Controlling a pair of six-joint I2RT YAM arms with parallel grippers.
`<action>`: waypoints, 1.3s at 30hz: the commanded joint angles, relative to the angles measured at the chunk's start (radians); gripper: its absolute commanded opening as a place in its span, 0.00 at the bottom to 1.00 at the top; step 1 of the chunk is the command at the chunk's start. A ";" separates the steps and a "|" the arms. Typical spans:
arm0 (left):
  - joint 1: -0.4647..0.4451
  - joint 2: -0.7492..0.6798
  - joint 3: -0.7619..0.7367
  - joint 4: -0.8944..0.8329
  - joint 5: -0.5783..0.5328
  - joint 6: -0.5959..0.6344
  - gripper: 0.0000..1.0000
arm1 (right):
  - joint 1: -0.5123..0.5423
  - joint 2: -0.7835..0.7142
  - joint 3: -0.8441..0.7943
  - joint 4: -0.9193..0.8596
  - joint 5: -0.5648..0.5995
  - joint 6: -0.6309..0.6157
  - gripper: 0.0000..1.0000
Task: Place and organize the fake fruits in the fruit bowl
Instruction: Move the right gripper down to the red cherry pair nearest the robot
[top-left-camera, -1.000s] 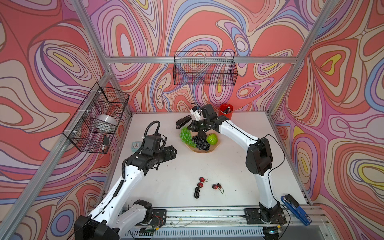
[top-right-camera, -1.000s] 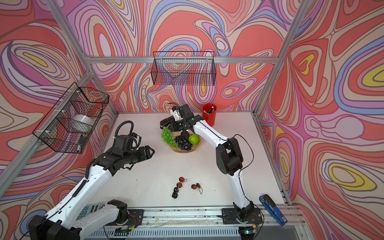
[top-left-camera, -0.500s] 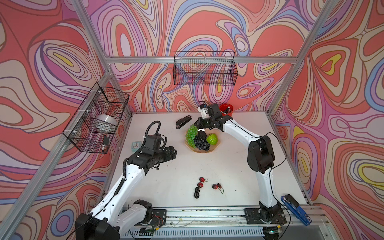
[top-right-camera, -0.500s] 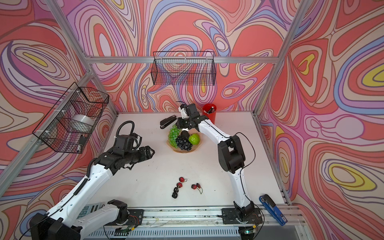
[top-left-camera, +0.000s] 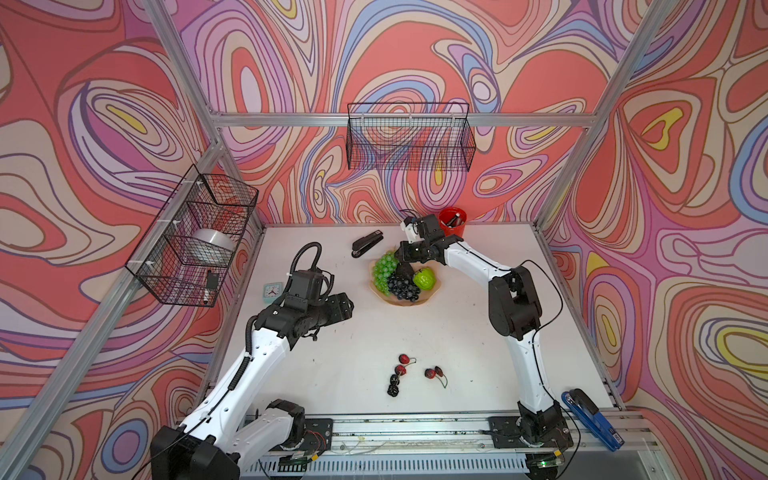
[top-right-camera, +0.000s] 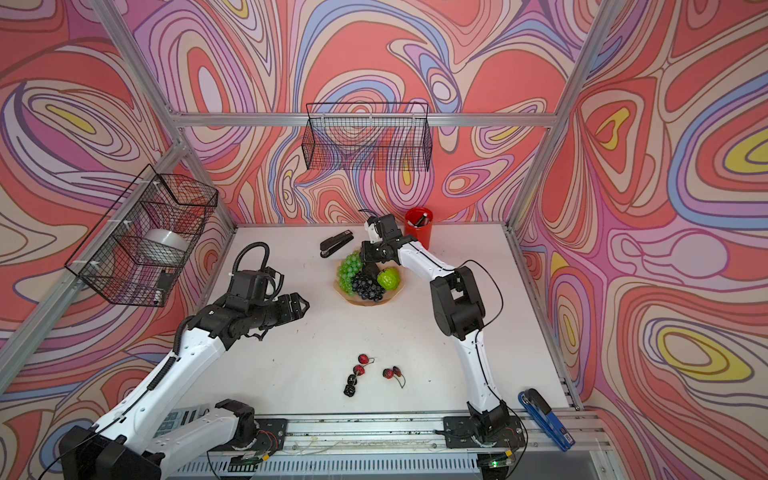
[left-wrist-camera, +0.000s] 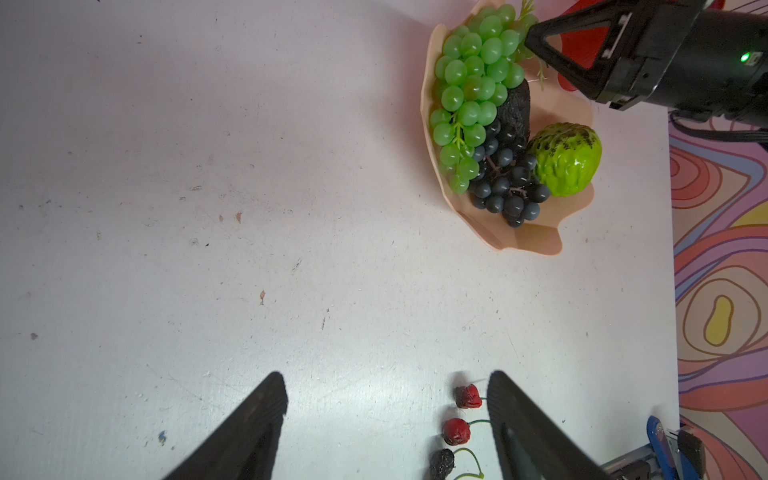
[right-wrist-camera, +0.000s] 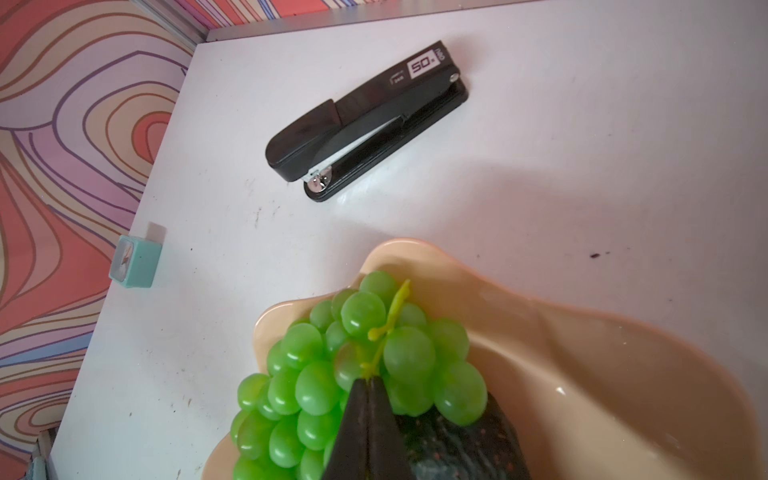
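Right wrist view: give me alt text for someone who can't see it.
Shut right gripper pinches the stem of the green grapes in the bowl, beside an avocado. Beyond, a stapler and clock sit on the table.

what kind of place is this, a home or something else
Probably a robot test cell in a lab, not a home: two white-and-black robot arms mounted on a silver metal rail, aluminium frame beams holding swirl-printed wall panels, and black wire baskets hung on them.
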 joint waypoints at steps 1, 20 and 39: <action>0.004 0.003 0.016 -0.029 0.001 0.000 0.79 | 0.000 0.013 0.021 -0.019 0.010 -0.026 0.12; -0.016 0.163 0.030 -0.025 0.213 0.024 0.76 | 0.010 -0.361 -0.147 -0.133 0.136 -0.157 0.60; -0.428 0.405 0.036 0.137 0.189 0.082 0.73 | 0.276 -1.115 -1.055 -0.295 0.395 0.226 0.55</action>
